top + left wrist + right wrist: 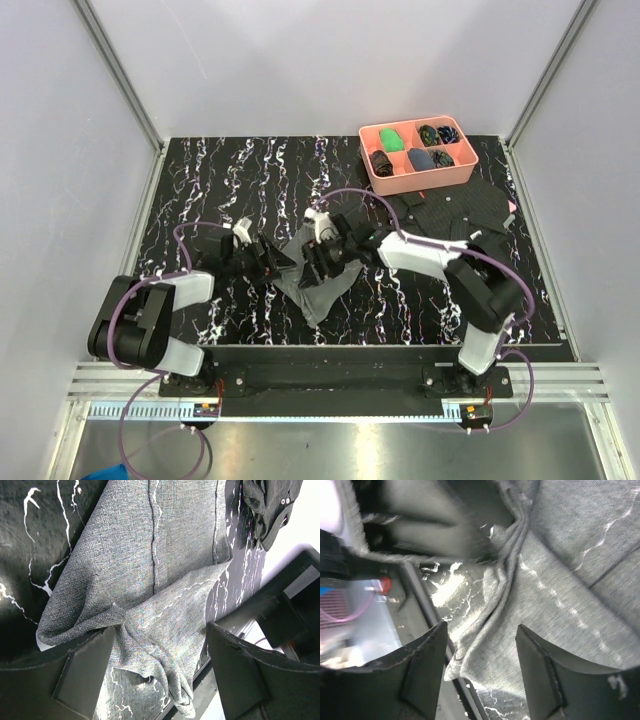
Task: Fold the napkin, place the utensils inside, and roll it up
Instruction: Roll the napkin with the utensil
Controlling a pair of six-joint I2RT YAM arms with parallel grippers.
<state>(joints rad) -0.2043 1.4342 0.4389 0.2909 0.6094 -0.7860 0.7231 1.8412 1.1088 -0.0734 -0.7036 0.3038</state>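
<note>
You get even, bright overhead light, soft shadows. Your right wrist view is smeared with blur; the left is crisp on the napkin [150,580], blown white at right.

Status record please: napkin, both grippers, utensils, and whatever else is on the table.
napkin: grey, crumpled, centre, between the grippers
left gripper: open, at napkin's left side
right gripper: open, at napkin's right side
fork and spoon: not in view
pink tray: back right, small dark and green items inside
black cloth: just in front of tray

Pink tray [420,182] of small items [421,158] beside dark cloth [455,212] on marbled table [220,180].
</note>
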